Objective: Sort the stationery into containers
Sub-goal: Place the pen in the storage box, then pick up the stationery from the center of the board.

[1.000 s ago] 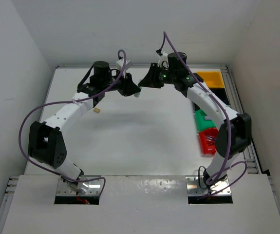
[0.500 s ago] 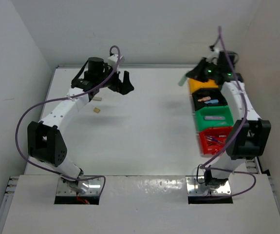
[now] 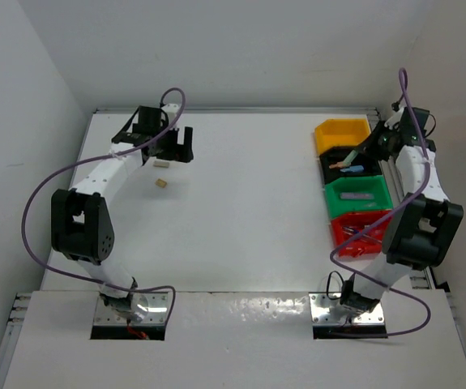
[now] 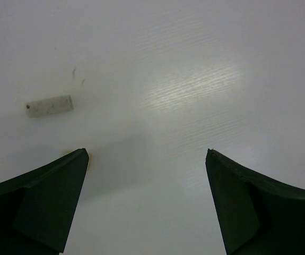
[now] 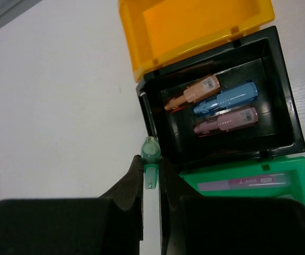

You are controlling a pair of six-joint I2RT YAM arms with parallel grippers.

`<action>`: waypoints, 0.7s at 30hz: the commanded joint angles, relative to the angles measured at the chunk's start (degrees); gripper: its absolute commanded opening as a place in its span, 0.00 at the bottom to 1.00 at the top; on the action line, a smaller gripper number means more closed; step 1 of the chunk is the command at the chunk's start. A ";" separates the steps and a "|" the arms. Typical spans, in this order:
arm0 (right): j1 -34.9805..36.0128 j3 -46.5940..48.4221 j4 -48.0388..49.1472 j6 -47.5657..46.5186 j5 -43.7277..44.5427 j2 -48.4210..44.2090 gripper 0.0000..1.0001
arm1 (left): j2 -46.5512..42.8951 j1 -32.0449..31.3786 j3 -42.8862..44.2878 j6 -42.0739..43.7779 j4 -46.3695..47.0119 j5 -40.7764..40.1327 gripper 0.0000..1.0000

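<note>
A green marker [image 5: 151, 153] is pinched in my shut right gripper [image 5: 151, 163], hanging over the left rim of the black bin [image 5: 287, 139]. That bin holds an orange marker [image 5: 193, 91], a blue marker [image 5: 226, 99] and a pink marker [image 5: 226, 120]. The yellow bin [image 5: 141, 64] behind it looks empty. The green bin [image 5: 301, 183] in front holds a lilac item [image 5: 240, 182]. From above, my right gripper [image 3: 361, 152] sits over the bin row, and red and blue pens lie in the red bin [image 3: 342, 243]. My left gripper [image 4: 147, 154] stands wide open above bare table, right of a white eraser [image 4: 49, 105].
From above, the white eraser [image 3: 161, 163] and a small tan piece [image 3: 161, 183] lie on the table at far left, just below my left gripper [image 3: 180, 146]. The bins line the right edge against a rail [image 3: 395, 186]. Walls close in at the back and both sides.
The two grippers were together at the back middle. The left one opened and swung back left. The right one shut on the green marker and carried it right to the black bin.
</note>
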 commanded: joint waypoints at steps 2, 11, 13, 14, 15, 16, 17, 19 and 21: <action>-0.95 3.81 3.00 0.54 4.10 4.50 0.06 | 0.16 3.02 -1.33 -1.82 -0.89 -3.22 0.98; -1.30 8.04 -0.16 2.03 4.19 8.20 0.58 | 10.23 8.65 9.55 18.36 -7.99 1.24 1.00; -1.39 7.86 -0.34 2.38 3.23 7.50 0.58 | 14.12 10.57 16.99 27.30 -14.30 6.05 0.98; -1.30 7.77 -0.51 2.38 2.09 7.24 0.58 | 18.06 10.76 19.30 29.62 -16.43 8.09 0.95; -1.21 7.51 -0.42 2.91 1.56 6.54 0.58 | 19.92 12.77 23.42 31.73 -19.32 9.42 0.93; -1.04 7.25 -0.34 3.00 0.77 6.27 0.58 | 23.25 14.79 25.28 33.92 -19.96 12.30 0.89; -0.95 6.98 -0.34 3.17 -0.54 5.83 0.58 | 24.93 15.85 26.96 35.16 -21.09 13.98 0.86; -0.86 6.11 -0.16 3.35 -1.78 4.42 0.58 | 30.10 17.70 33.37 38.15 -24.51 17.23 0.80; -0.25 5.23 -0.07 3.35 -2.49 3.19 0.58 | 32.59 18.41 37.32 41.31 -26.19 18.74 0.76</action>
